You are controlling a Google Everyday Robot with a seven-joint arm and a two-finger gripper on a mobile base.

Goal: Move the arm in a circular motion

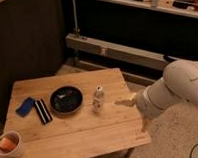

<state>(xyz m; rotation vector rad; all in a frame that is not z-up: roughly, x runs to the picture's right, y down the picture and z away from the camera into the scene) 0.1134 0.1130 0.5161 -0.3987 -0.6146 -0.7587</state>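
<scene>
The arm (185, 83) is large, white and smooth, and comes in from the right edge with a bulbous joint over the table's right end. Its gripper (130, 115) hangs over the right part of the wooden table (90, 130). It has pale beige fingers (124, 101). One finger points left toward a small white bottle (98, 98), and the other points down near the table's right edge. The fingers stand apart and hold nothing. The gripper is a short way right of the bottle and does not touch it.
A black bowl (66, 99) sits left of the bottle. A blue sponge (26, 106) and a black-and-white striped item (42, 111) lie further left. A white cup (9, 144) with something orange in it stands at the front left corner. Metal shelving (119, 49) runs behind the table.
</scene>
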